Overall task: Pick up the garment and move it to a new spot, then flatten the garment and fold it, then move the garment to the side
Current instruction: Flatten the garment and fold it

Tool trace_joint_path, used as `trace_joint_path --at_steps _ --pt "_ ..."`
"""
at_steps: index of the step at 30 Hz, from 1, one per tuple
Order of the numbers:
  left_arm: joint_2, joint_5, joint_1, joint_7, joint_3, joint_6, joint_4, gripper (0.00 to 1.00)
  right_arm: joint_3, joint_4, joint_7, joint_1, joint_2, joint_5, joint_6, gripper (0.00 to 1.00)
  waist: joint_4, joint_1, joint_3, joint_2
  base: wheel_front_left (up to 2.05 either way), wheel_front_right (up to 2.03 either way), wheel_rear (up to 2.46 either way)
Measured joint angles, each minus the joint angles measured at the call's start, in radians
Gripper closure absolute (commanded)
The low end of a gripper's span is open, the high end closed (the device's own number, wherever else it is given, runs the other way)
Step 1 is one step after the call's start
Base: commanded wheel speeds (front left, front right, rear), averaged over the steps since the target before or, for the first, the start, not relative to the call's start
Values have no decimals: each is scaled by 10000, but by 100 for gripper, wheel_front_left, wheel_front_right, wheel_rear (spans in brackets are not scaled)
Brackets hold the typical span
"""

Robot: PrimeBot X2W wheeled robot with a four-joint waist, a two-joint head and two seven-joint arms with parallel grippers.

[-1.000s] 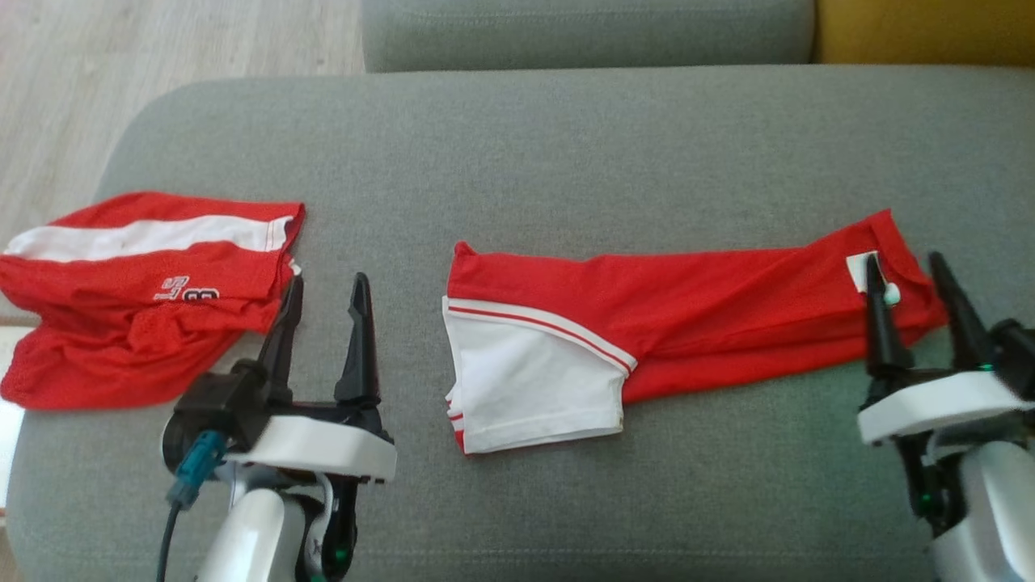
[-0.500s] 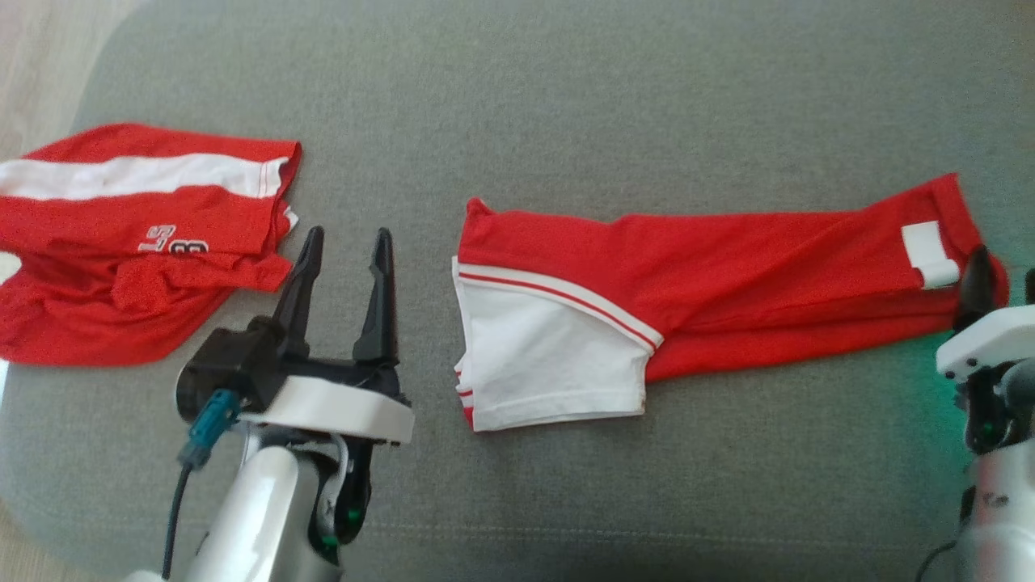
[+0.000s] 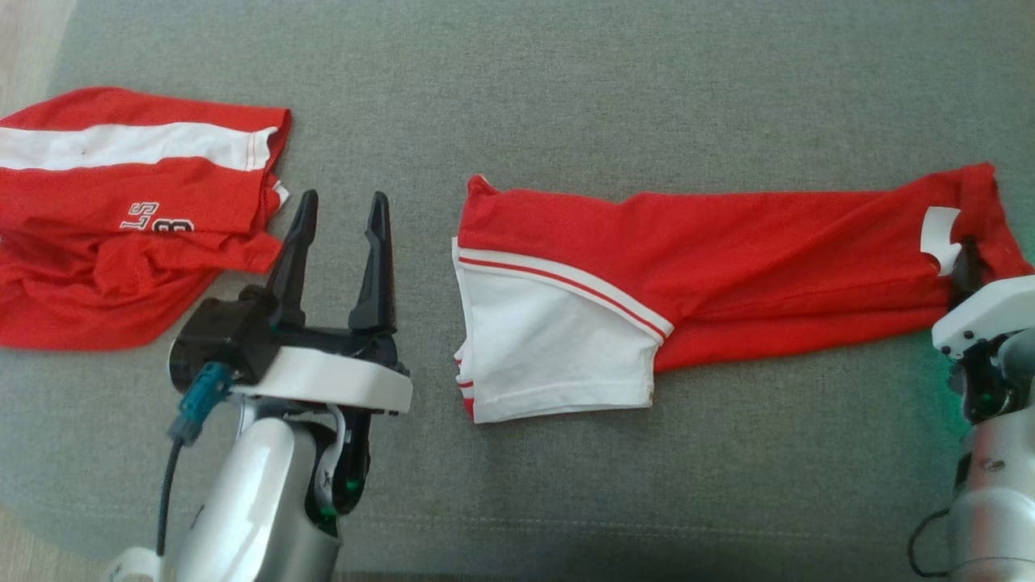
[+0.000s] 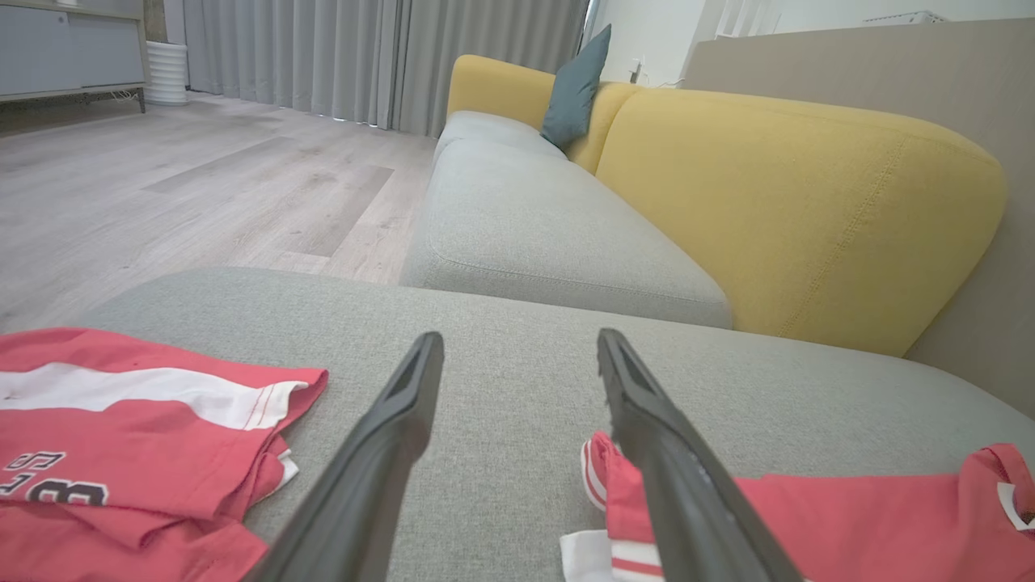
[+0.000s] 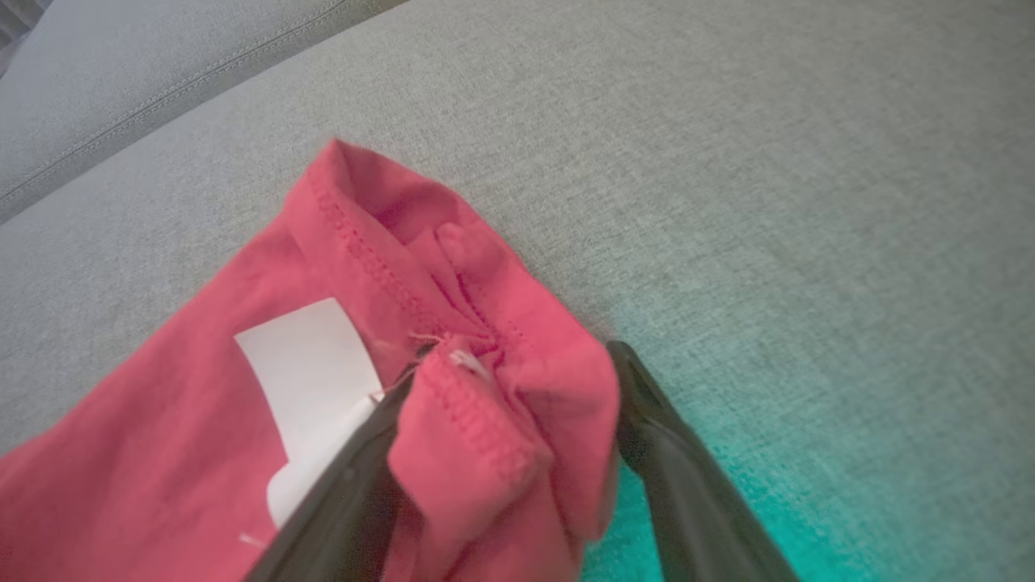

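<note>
The left end effector [image 3: 340, 214] hovers at near left, fingers spread and pointing away, nothing between them. The right end effector [image 5: 517, 420] at far right is open, starting to close on the red fabric between its fingers.

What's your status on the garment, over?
Left gripper open, hovering over cushion. Right gripper jaws open, starting to close on garment hem. Garment flat, long fold. Second red garment left, clear.

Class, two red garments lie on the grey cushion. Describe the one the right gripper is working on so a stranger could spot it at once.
Start at the wide grey cushion. Past the open left gripper, a long folded garment stretches to the right gripper, whose open fingers are starting to close on its hem. Unlike the crumpled jersey with black lettering at the far left, it has a white sleeve and a white tag.
</note>
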Motion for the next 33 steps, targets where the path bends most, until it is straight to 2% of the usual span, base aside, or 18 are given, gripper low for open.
trace_joint_path --at_steps 1,2,3,4,11,20,23,29,33 --pt "0 -4 -23 0 19 0 2 0 8 -2 27 -3 0 4 0 0 -8 0 21 0 0 0 0" --pt "0 -4 -42 0 46 0 4 0 48 0 71 -5 -10 17 0 18 -19 0 35 0 0 0 0" --pt "0 -4 -74 0 71 0 6 0 92 6 94 -10 -19 92 0 94 -27 0 43 0 0 0 0" --pt "-4 -4 -131 0 146 0 8 0 180 21 107 -10 -23 178 0 100 -38 0 34 0 0 0 0" --pt "-8 -4 -122 0 268 0 48 0 100 -198 178 80 79 -357 0 100 -138 0 -225 0 0 0 0" --pt "-10 -4 62 0 265 0 50 0 -2173 -1517 -59 635 56 -2263 0 100 -313 0 -829 0 0 0 0" --pt "-10 -6 207 0 263 0 69 0 -2491 -1701 -119 623 73 -2562 0 100 -350 0 -1019 0 0 0 0" --pt "-10 -6 431 0 251 2 84 0 -1797 -1653 -176 609 134 -1981 0 100 -374 0 -1334 0 0 0 0" --pt "-8 -8 661 0 240 2 113 0 -495 -1379 -176 605 142 -570 0 100 -340 0 -1621 0 0 0 0"
